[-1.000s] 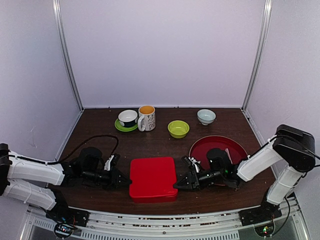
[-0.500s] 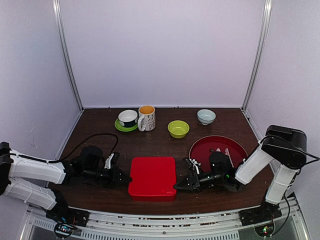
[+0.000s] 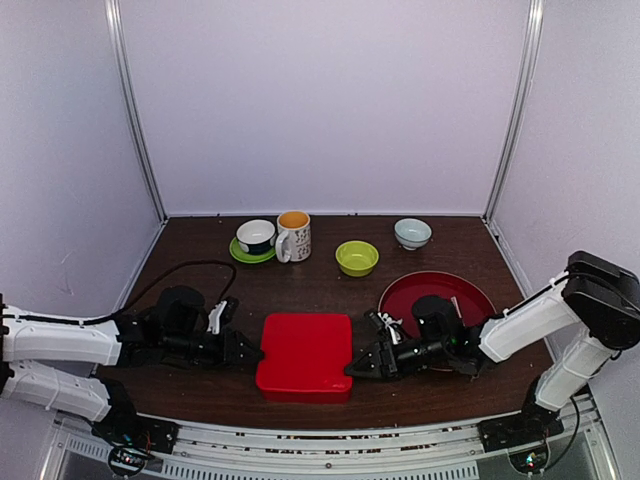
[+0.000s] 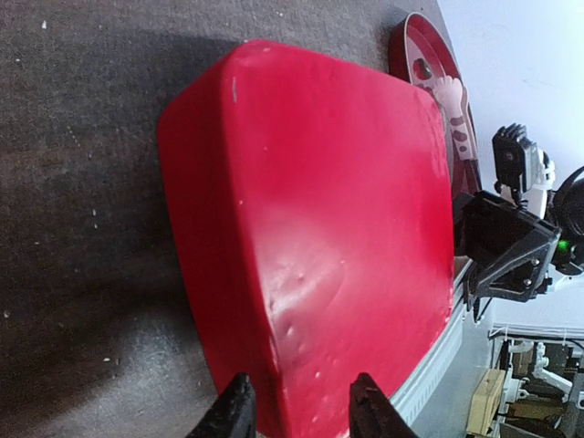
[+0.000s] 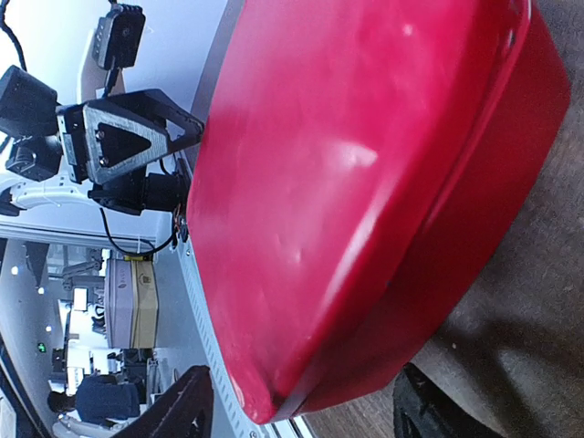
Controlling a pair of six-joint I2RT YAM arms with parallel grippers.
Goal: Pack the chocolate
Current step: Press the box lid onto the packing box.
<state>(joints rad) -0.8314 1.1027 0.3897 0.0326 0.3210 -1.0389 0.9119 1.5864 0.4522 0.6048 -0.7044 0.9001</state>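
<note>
red box (image 3: 303, 355) slightly further left, left gripper (image 3: 250, 350) at its edge

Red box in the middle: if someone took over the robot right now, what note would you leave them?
Left hand: fingers astride the box's left edge; I cannot tell whether it grips.
Right hand: open, fingers wide apart at the box's right edge.
Chocolate: not clearly in view; a pale utensil-like thing lies on the red plate, right of the box.
Done: nothing packed as far as shows; the box is shut.
Left: probably open the box, move the chocolate in, and close it.
</note>
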